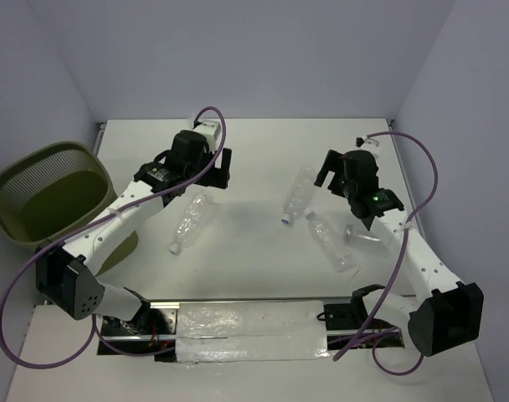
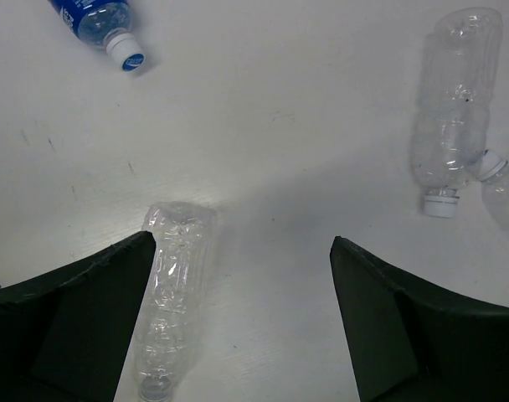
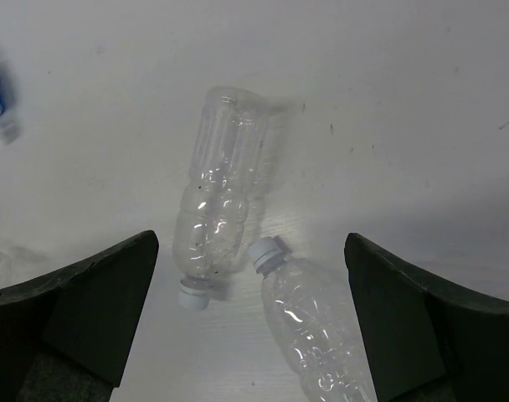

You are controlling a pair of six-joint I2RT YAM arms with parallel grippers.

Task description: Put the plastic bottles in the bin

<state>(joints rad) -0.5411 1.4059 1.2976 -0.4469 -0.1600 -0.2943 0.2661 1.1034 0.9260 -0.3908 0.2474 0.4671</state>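
The olive-green mesh bin (image 1: pixel 20 213) stands off the table's left edge. One clear crinkled plastic bottle (image 1: pixel 192 222) lies left of centre. In the left wrist view this bottle (image 2: pixel 171 293) appears beside the left finger of my open left gripper (image 2: pixel 242 243), which hovers over it (image 1: pixel 206 176). Two more bottles (image 1: pixel 298 194) (image 1: pixel 331 243) lie right of centre with their caps nearly meeting. My right gripper (image 3: pixel 251 239) is open above these two (image 3: pixel 221 193) (image 3: pixel 321 335), holding nothing. A blue-labelled bottle (image 2: pixel 100 21) shows at the edge of the left wrist view.
A crumpled strip of clear plastic (image 1: pixel 250 328) runs along the near edge between the arm bases. Purple cables (image 1: pixel 426 184) loop beside both arms. White walls close the table at the back and sides.
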